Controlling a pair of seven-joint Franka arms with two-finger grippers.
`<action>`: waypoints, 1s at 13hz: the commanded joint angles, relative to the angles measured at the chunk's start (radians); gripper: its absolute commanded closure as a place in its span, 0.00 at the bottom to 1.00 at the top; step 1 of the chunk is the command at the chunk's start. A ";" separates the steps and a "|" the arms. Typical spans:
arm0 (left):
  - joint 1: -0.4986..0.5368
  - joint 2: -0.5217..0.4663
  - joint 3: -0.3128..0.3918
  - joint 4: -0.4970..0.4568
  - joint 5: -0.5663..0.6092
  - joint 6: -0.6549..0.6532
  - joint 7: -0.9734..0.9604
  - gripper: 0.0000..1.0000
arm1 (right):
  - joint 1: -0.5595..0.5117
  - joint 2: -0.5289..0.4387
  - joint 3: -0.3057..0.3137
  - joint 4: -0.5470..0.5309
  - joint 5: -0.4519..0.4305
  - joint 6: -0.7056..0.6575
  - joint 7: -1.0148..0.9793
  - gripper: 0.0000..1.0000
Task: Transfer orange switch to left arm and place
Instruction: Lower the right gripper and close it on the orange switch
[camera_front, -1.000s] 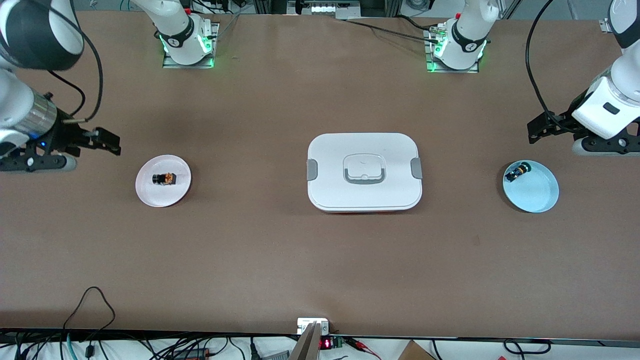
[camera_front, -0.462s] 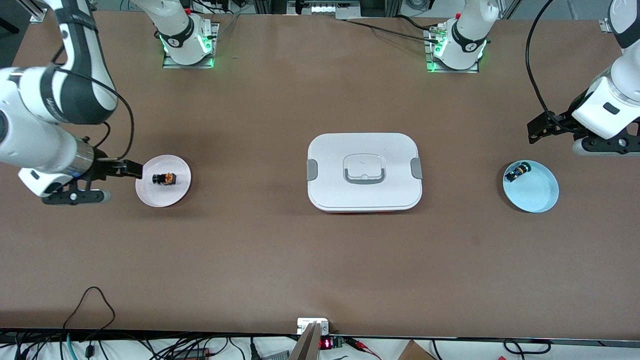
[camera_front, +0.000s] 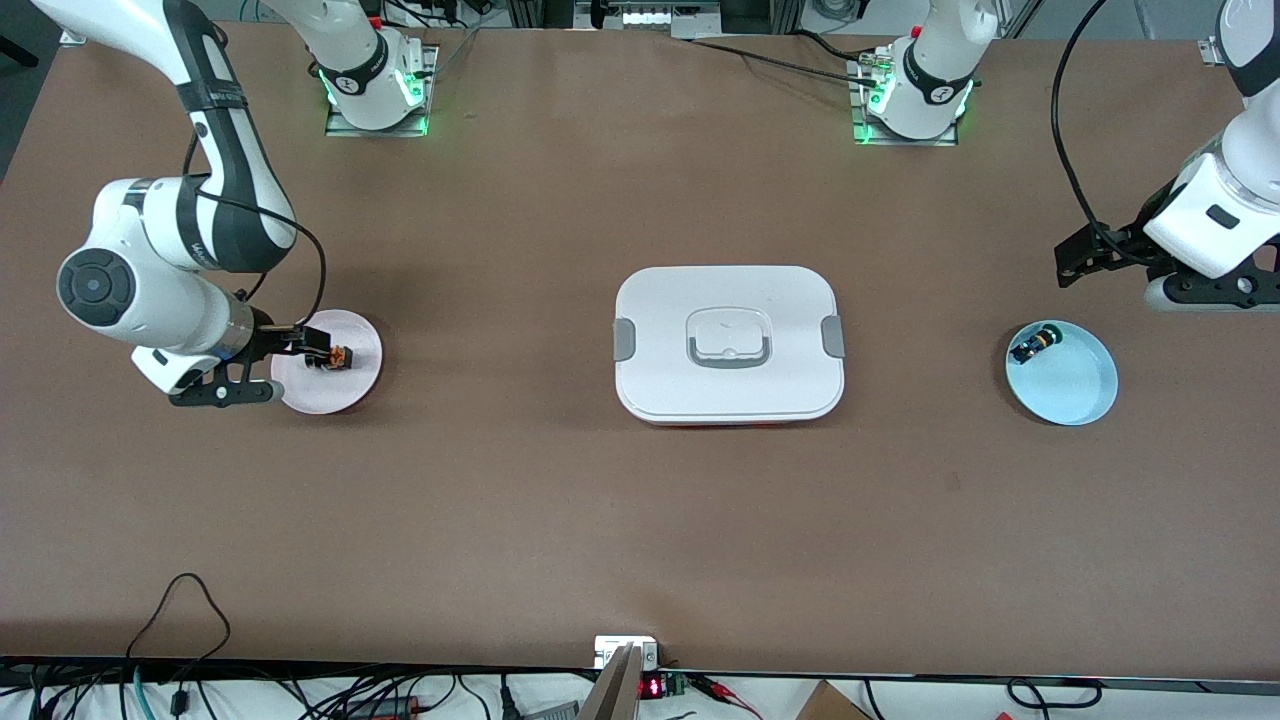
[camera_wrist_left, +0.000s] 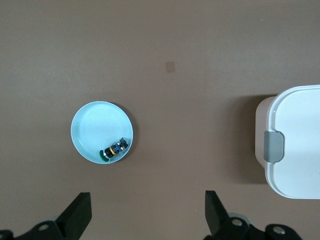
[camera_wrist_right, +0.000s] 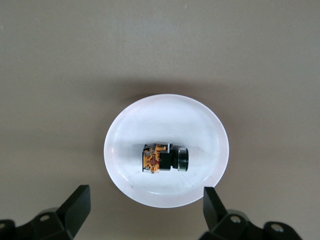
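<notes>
The right pincer (camera_front: 312, 345), spread wide, hangs over the orange switch (camera_front: 333, 356) on its pink plate (camera_front: 355, 380), while the left pincer (camera_front: 1075, 262) waits spread near the blue plate (camera_front: 1075, 390).

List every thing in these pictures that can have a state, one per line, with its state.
orange switch: on its side, on the pink plate, not gripped.
box: lid on, mid-table.
green and blue switch: lying in the blue plate.
right gripper: open, over the pink plate.
left gripper: open, waiting above the blue plate.
</notes>
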 joint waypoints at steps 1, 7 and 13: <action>0.004 -0.001 -0.002 0.013 -0.011 -0.010 -0.009 0.00 | -0.001 0.032 -0.002 -0.025 -0.002 0.070 -0.005 0.00; 0.004 -0.001 -0.002 0.015 -0.011 -0.010 -0.009 0.00 | -0.010 0.093 -0.004 -0.059 -0.040 0.199 -0.014 0.00; 0.004 0.001 -0.002 0.013 -0.011 -0.010 -0.009 0.00 | -0.010 0.109 -0.004 -0.144 -0.088 0.296 -0.016 0.00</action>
